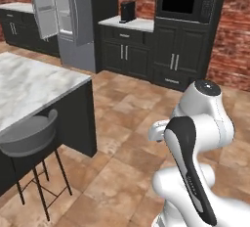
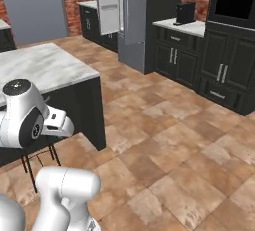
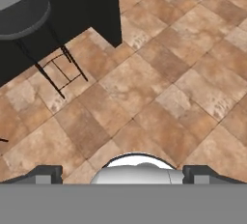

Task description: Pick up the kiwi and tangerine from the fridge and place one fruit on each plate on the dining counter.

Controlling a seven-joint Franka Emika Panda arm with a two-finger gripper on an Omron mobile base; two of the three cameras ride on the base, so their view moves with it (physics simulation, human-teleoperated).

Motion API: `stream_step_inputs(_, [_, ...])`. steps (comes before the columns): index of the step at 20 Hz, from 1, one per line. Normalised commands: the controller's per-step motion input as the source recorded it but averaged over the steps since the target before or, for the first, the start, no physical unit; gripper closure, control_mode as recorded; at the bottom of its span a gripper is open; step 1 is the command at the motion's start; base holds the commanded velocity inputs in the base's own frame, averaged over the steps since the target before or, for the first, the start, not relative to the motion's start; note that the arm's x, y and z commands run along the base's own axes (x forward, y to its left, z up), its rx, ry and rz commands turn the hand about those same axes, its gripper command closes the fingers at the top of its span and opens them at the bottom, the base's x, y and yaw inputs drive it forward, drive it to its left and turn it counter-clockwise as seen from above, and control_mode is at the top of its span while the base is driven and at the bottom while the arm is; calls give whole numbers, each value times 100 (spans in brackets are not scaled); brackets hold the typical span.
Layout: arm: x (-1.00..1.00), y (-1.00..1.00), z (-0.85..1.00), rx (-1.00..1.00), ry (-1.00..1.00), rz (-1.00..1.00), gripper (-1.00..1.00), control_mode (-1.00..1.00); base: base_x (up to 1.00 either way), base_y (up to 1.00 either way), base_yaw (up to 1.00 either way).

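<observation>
The fridge (image 1: 80, 23) stands to the left of the microwave and short counter, grey steel, with one door (image 1: 46, 6) swung open; it also shows in the right base view (image 2: 133, 21). The dining counter (image 1: 34, 81) with its white marble top lies to the left (image 2: 45, 65), its dark cabinet end (image 3: 91, 6) close to the hand. My gripper (image 3: 123, 175) points down at the brown tiled floor, open, with nothing between its fingertips (image 3: 48, 174). The kiwi, the tangerine and the plates are out of view.
A grey bar stool (image 1: 27, 135) stands against the counter's near side (image 3: 21, 3). Dark wall cabinets (image 1: 176, 59) with a built-in microwave (image 1: 185, 1) and a short white counter (image 1: 129, 23) line the back. Open tiled floor (image 2: 169, 140) stretches toward the fridge.
</observation>
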Motion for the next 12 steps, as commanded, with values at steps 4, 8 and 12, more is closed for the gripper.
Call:
stream_step_inputs(4, [0, 0, 0, 0, 0, 0, -100, 100, 89, -75, 13])
stream_step_inputs(8, [0, 0, 0, 0, 0, 0, -100, 100, 100, -63, 22])
stream_step_inputs(12, [0, 0, 0, 0, 0, 0, -100, 100, 100, -57, 13])
